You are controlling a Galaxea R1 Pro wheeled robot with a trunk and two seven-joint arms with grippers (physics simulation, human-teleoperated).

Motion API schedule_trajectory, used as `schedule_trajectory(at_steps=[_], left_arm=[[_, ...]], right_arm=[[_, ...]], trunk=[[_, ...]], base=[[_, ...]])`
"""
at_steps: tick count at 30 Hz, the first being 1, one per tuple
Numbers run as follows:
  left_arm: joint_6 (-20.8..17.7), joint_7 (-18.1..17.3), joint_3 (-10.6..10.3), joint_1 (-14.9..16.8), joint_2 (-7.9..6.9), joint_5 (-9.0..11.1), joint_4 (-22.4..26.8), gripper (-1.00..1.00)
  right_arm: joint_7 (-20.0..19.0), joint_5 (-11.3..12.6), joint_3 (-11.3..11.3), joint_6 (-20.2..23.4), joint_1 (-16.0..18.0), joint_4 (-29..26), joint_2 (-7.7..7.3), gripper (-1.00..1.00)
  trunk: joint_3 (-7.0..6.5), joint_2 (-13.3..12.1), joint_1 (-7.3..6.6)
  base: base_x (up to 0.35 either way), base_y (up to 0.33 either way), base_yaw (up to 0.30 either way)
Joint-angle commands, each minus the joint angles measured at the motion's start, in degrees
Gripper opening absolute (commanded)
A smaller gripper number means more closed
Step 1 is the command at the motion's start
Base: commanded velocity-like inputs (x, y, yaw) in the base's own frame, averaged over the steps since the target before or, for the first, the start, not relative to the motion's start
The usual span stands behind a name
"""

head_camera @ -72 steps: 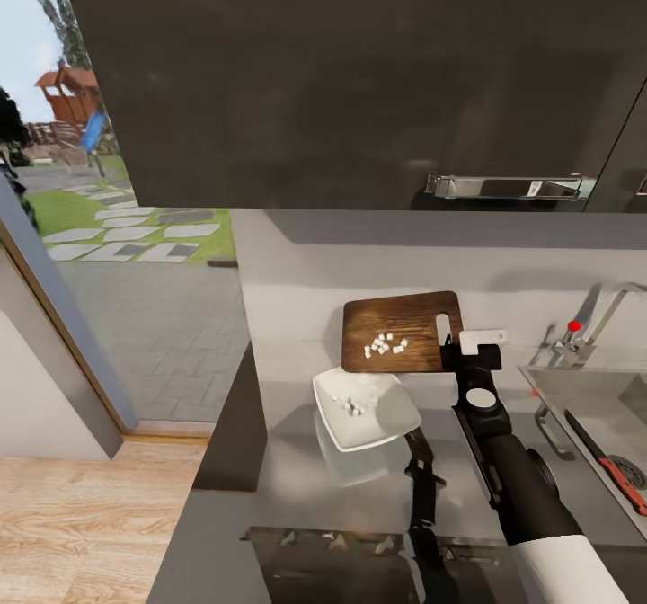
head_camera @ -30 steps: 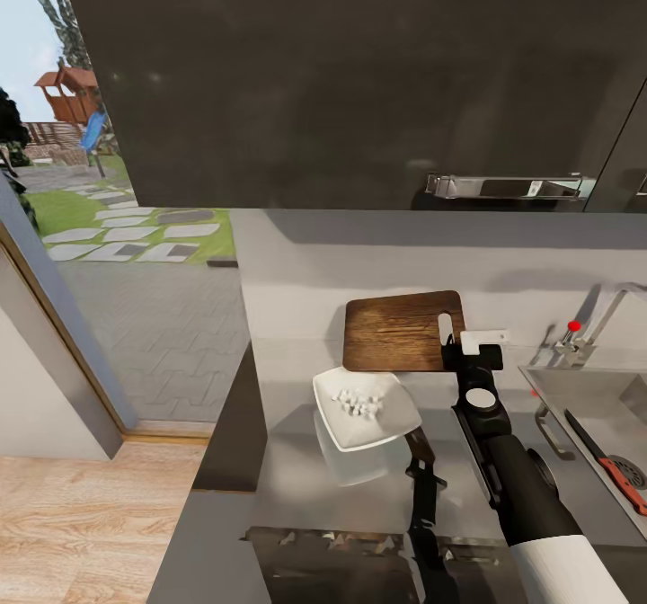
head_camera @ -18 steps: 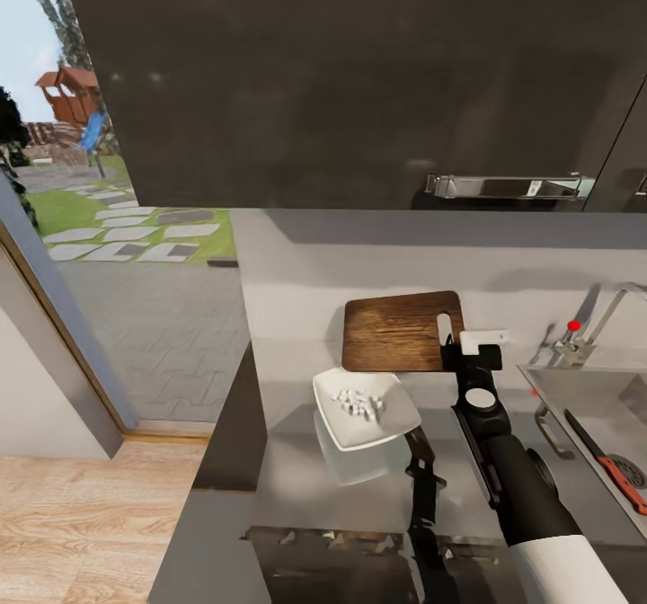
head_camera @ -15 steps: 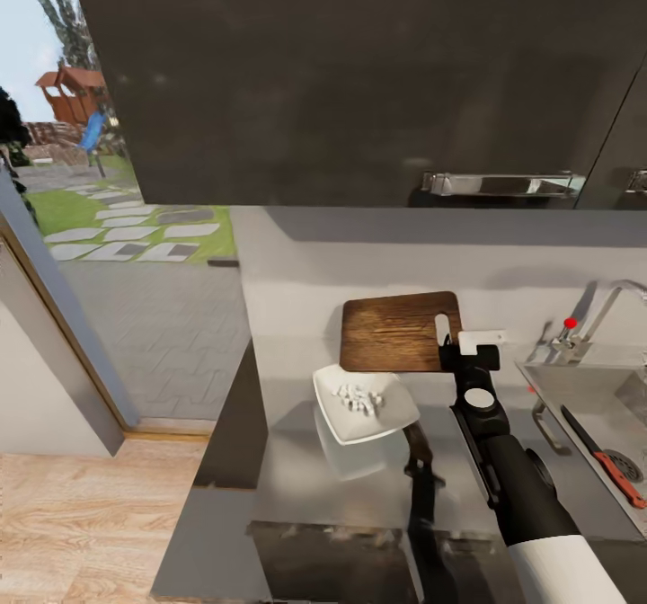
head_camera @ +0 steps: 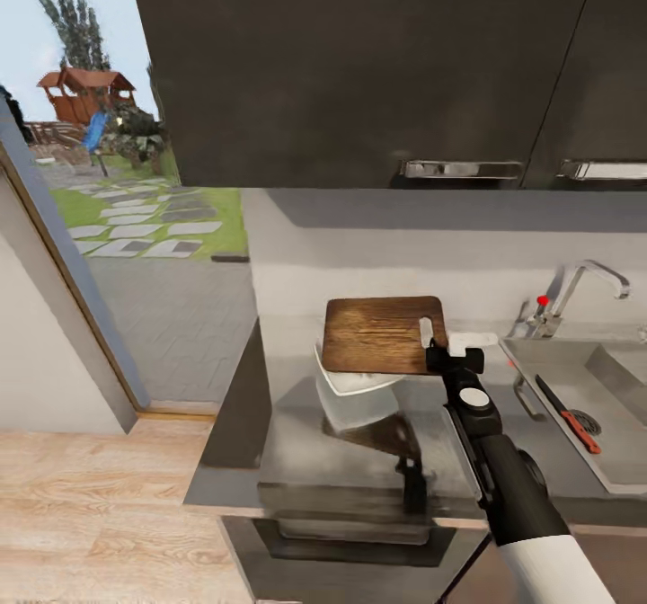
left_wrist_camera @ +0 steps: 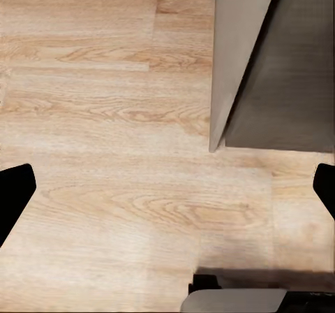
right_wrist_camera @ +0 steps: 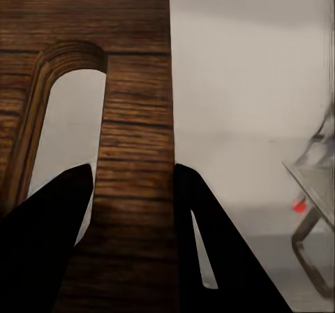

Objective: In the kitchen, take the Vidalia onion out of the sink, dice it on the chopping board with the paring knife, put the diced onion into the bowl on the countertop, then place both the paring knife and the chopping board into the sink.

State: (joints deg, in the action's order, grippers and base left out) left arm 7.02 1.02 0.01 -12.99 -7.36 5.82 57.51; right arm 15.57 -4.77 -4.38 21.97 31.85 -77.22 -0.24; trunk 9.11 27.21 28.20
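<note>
Left hand (left_wrist_camera: 167, 187): in the left wrist view its two dark fingertips sit far apart at the picture's edges, released, with nothing between them; wooden floor (left_wrist_camera: 105, 117) and the corner of a grey cabinet (left_wrist_camera: 279, 68) lie beyond it
Bowl (head_camera: 355, 388): white, on the worktop just to the left of the right hand and a little nearer the robot; its far part is covered by the chopping board, so what it holds cannot be seen
Chopping board (head_camera: 382, 334): brown wood, held up off the worktop by its right edge, reaching out to the left of the right hand and over the far part of the bowl; its slot-shaped hole lies just beside the fingers
Right hand (head_camera: 440, 357): clenched on the chopping board's edge; in the right wrist view the two dark fingers (right_wrist_camera: 49, 243) press on either side of the wooden strip (right_wrist_camera: 136, 187) next to the slot
Worktop (head_camera: 296, 460): grey and glossy, below both the board and the right hand, running right to the sink
Sink (head_camera: 620, 406): steel basin to the right of the right hand, close beside it; chrome tap (head_camera: 575, 285) with a red-tipped lever at its far edge
Paring knife (head_camera: 566, 413): lies inside the sink, right of the right hand, dark blade pointing away from the robot and red-orange handle nearer, close by the round drain
Wall cupboards (head_camera: 359, 65): dark, hanging above the right hand
</note>
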Motion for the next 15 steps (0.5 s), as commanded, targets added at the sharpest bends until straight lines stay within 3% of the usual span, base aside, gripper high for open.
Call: schedule_trajectory(at_steps=[1, 7, 15], left_arm=[[0.1, 0.1, -0.1, 0.0, -0.03, 0.6, 0.1, 1.00], [0.1, 0.1, -0.1, 0.0, -0.03, 0.6, 0.1, 1.00], [0.1, 0.1, -0.1, 0.0, -0.03, 0.6, 0.1, 1.00]], right_arm=[[0.2, -0.6, -0.1, 0.5, 0.1, -0.1, -0.02, -1.00], [0.2, -0.4, -0.2, 0.5, 0.1, -0.1, 0.02, -1.00], [0.2, -0.4, -0.3, 0.6, 0.1, -0.1, 0.06, -1.00]], trunk=[[0.10, 0.1, -0.01], [0.10, 0.1, -0.01], [0.00, 0.1, -0.01]], base=[[-0.337, -0.038, 0.000], [-0.240, -0.136, 0.000], [-0.042, -0.219, -0.052]])
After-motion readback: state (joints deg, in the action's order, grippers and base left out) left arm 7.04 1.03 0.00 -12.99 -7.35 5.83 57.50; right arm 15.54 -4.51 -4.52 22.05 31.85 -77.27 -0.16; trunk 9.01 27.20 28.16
